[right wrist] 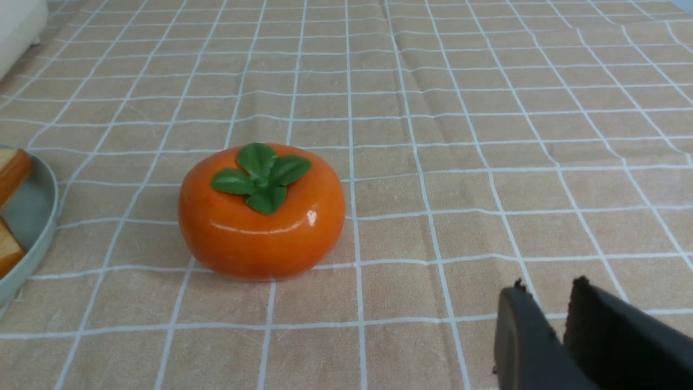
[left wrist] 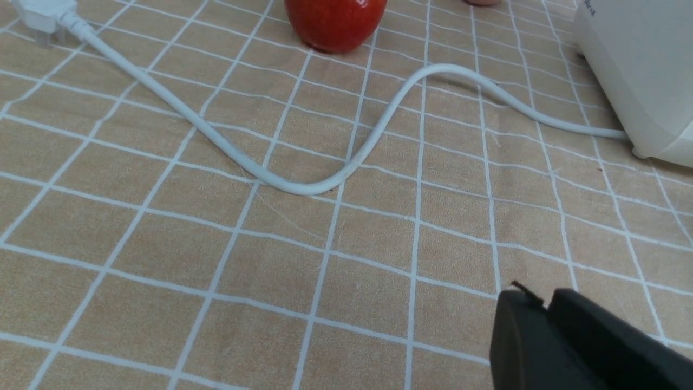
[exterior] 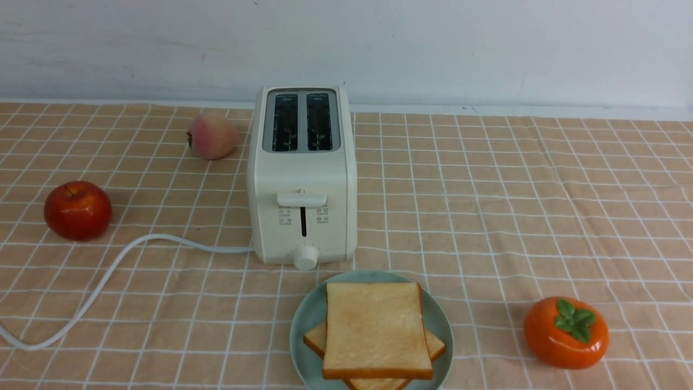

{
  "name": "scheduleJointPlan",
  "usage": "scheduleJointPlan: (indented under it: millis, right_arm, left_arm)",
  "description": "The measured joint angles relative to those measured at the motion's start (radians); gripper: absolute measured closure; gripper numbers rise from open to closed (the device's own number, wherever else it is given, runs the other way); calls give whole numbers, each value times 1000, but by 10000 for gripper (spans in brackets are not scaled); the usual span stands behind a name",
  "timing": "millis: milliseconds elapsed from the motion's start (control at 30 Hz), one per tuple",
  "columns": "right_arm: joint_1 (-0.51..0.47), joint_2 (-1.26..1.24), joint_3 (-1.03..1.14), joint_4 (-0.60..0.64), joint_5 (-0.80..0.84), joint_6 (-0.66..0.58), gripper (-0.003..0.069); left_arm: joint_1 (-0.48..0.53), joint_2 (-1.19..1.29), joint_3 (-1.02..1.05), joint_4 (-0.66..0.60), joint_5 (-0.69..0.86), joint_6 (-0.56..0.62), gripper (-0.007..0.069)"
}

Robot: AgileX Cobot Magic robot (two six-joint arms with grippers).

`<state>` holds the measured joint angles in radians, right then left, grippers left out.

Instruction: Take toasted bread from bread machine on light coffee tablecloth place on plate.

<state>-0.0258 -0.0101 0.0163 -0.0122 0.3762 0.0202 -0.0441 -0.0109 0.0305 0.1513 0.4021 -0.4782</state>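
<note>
The cream-white bread machine (exterior: 302, 173) stands on the light coffee tablecloth (exterior: 487, 216), and both of its slots are empty. Two slices of toasted bread lie stacked on the teal plate (exterior: 306, 325) in front of it: the top slice (exterior: 373, 327) lies flat and the lower slice (exterior: 437, 346) is turned under it. No gripper shows in the front view. My left gripper (left wrist: 536, 295) is shut and empty over bare cloth near the toaster's side (left wrist: 639, 70). My right gripper (right wrist: 547, 284) is empty with a narrow gap between its tips, over bare cloth to the right of the persimmon.
The white cord (exterior: 108, 271) curves left from the toaster to its plug (left wrist: 40, 16). A red apple (exterior: 77, 210) and a peach (exterior: 212, 135) lie to the left. An orange persimmon (exterior: 566, 331) sits right of the plate and shows in the right wrist view (right wrist: 261, 211). A white wall stands behind.
</note>
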Motion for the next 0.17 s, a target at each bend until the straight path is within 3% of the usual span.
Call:
scheduleJointPlan:
  millis: [167]
  right_arm:
    - [0, 0, 0, 0, 0, 0, 510]
  left_arm:
    - [0, 0, 0, 0, 0, 0, 557]
